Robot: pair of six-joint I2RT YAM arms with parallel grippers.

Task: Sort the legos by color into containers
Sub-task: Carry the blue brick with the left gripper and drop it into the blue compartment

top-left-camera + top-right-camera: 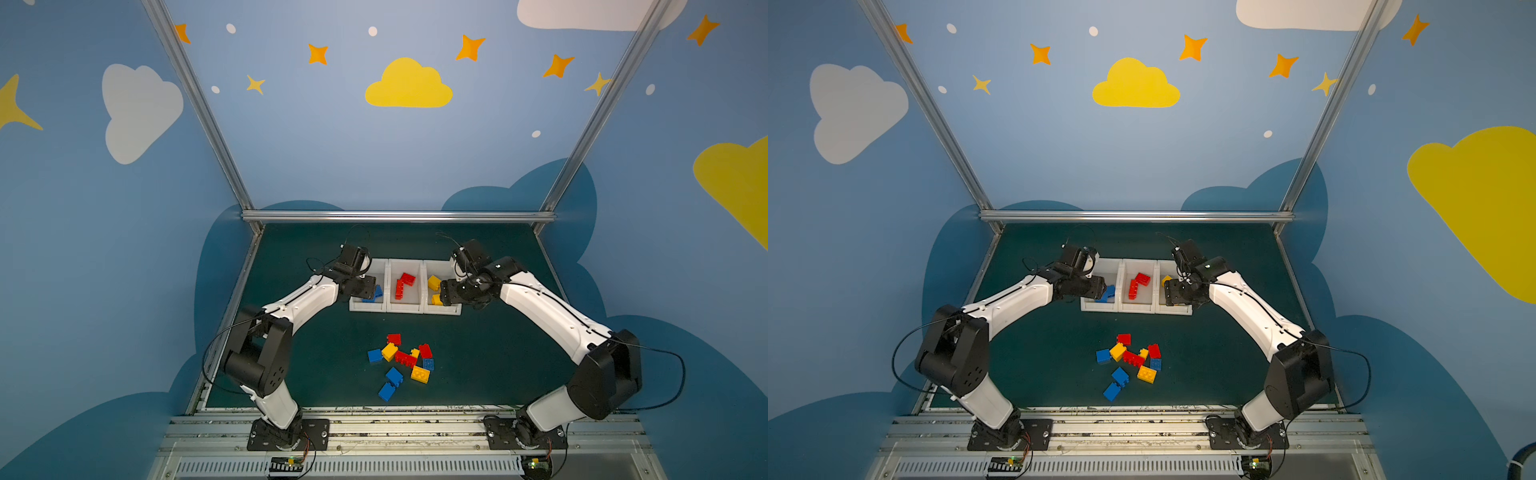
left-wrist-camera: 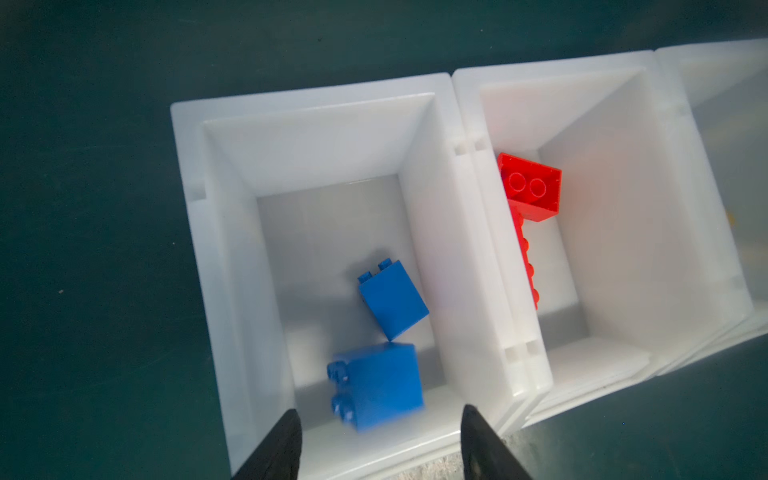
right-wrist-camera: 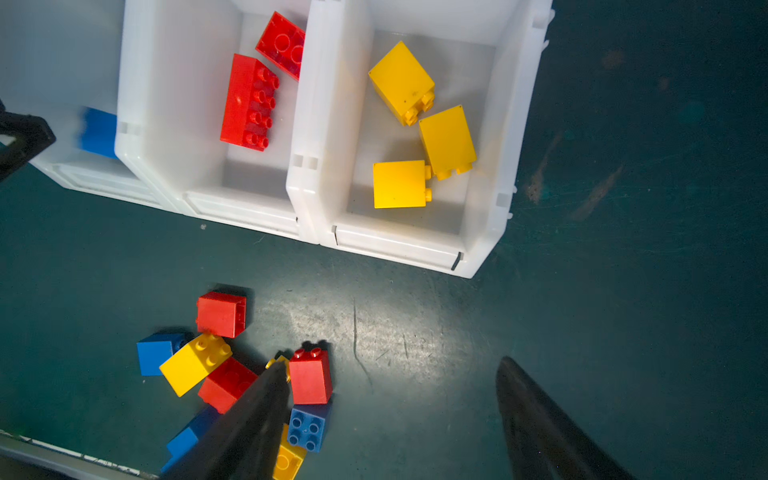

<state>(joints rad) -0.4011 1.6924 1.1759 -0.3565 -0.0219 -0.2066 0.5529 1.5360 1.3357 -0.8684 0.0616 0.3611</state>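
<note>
1. Hovering over the blue-brick bin (image 2: 311, 89) at the row's 9 o'clock end, the left claw (image 2: 379, 409) stands parted, a blue brick (image 2: 378, 386) loose below.
2. Right claw (image 3: 393, 362): wide, empty.
3. Unsorted bricks (image 1: 401, 359) lie heaped on the surface (image 1: 498, 353), 6 o'clock of the bins (image 1: 405, 308).
4. Light, rigid, slick plastic, likely; pinch flat opposite sides, not studs.

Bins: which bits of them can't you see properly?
- Both top views: the left pincer covers part of the blue bricks in the left bin.
- Both top views: the right pincer hides some yellow bricks in the right bin.
- Left wrist view: the blue brick nearest the pincer is blurred.
- Right wrist view: the edge cuts off the left bin; a finger covers some loose bricks.
</note>
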